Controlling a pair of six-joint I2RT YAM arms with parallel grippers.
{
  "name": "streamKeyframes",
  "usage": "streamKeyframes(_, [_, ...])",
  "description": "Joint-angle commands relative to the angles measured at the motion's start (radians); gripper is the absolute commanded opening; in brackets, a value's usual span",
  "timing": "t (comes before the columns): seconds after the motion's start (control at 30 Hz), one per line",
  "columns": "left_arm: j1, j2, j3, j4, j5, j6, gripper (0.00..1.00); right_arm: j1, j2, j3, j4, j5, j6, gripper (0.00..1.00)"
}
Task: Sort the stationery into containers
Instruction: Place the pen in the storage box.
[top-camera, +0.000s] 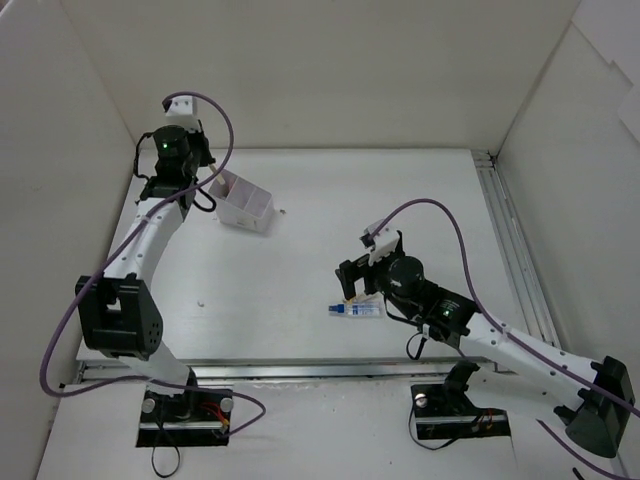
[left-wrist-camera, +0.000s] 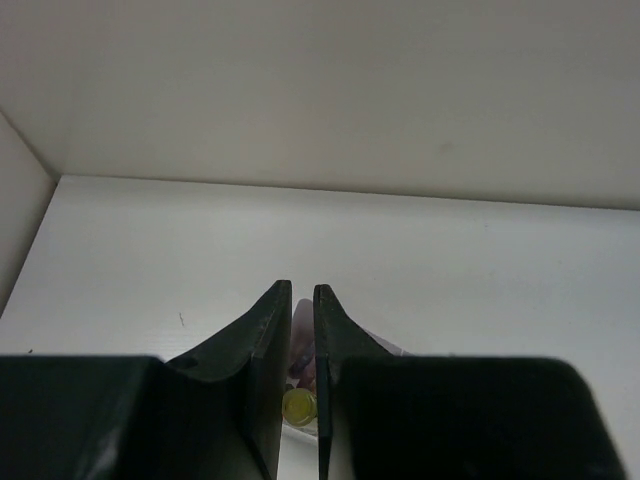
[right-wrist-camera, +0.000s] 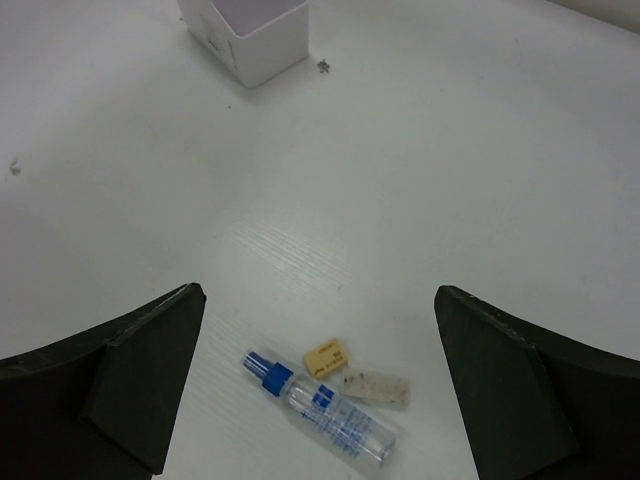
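Tan eraser bits (right-wrist-camera: 375, 388) beside blue-and-white tube (right-wrist-camera: 325, 408), clear only from right wrist

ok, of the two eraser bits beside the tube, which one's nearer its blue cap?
The yellow-tan eraser bit, the shorter block. The pale speckled bit lies further along the tube, toward its clear end.
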Motion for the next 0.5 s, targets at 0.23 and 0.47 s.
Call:
streamKeyframes(0.23, [0.029, 0.18, 0.193, 0.041, 0.064, 0.114, 0.0, -0.01, -0.127, -0.05, -0.147, 0.129, 0.068, 0.98])
streamKeyframes(0.47, [0.029, 0.247, 0.199, 0.069, 0.059, 0.123, 0.0, -0.013, -0.127, -0.061, -0.176, 0.135, 0.077, 0.98])
